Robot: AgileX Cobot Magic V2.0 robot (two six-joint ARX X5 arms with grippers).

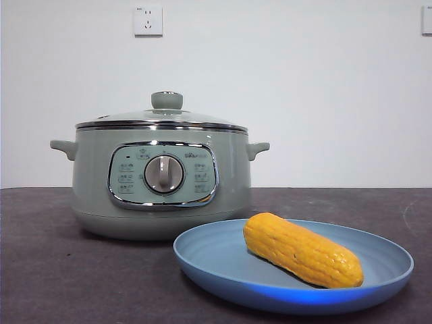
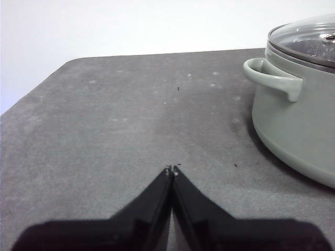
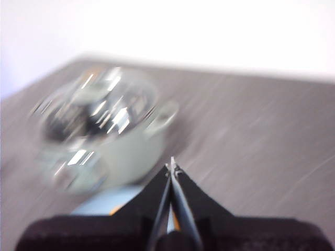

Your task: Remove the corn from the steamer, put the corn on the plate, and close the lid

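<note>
One corn (image 1: 302,249), yellow-orange and bumpy, lies on the one blue plate (image 1: 223,266), at about 5 o'clock from the one sage steamer (image 1: 162,185), whose glass lid (image 1: 162,116) is on. Only the wrist views show each hand, left (image 2: 172,169) and right (image 3: 171,166), both pressed together, empty, above the table (image 2: 104,136).

Front low, near; wrists high; steamer (image 1: 160,182) shared.

A: the steamer (image 1: 94,182) looks like smooth satin plastic, chrome trim, glass lid (image 1: 162,118) (steel rim).
B: yep, the plate (image 1: 209,260) is matt, the corn (image 1: 302,250) bumpy, the bench (image 2: 104,130) rough and dull.
</note>
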